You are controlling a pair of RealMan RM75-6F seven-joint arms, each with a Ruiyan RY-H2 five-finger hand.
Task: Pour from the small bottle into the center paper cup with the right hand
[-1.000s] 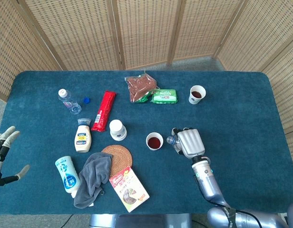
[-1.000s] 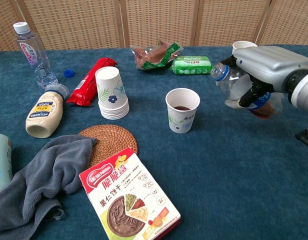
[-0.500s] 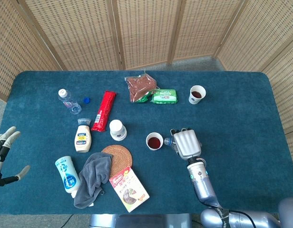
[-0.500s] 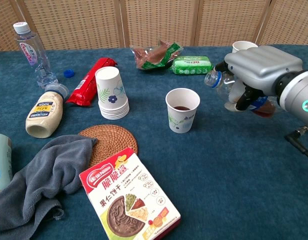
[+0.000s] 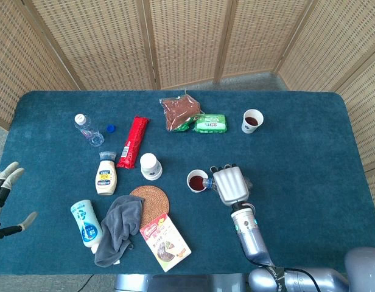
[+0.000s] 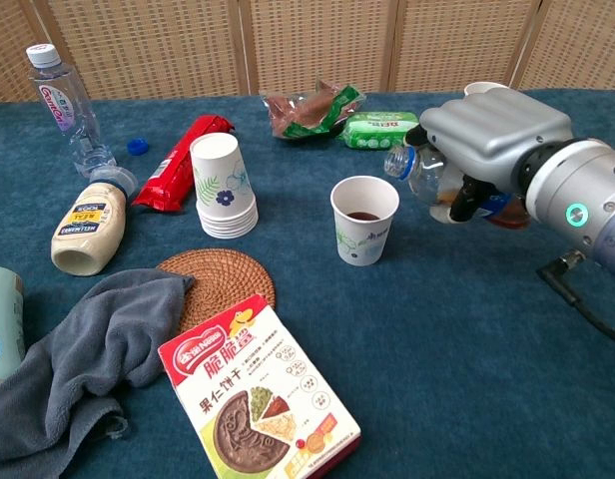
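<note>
Nearest, at the front edge of the dark blue table cloth (image 6: 467, 399), lies a red and white biscuit box (image 6: 260, 394), and left of it a crumpled grey cloth (image 6: 83, 349) that partly covers a round woven rattan coaster (image 6: 223, 276). At the near left, only in the head view, the robot's left hand (image 5: 6, 193) hangs off the table edge with its fingers spread and nothing in it.

A little farther, in the middle, stands the white paper cup with a leaf print (image 6: 364, 220), with dark liquid at its bottom. Just to its right the grey right hand (image 6: 487, 135) grips the small clear plastic bottle with a blue neck ring (image 6: 419, 170), tilted on its side, with the open mouth pointing left toward the cup rim. The mouth is near the rim; I cannot tell if liquid flows.

On the left lies a mayonnaise squeeze bottle (image 6: 88, 225), beside a stack of white paper cups (image 6: 223, 186).

Farther back are a red snack packet (image 6: 178, 162), a clear water bottle with white cap (image 6: 68, 105), a small blue cap (image 6: 137, 146), a green packet (image 6: 379, 129) and a brown bag (image 6: 306, 105).
</note>
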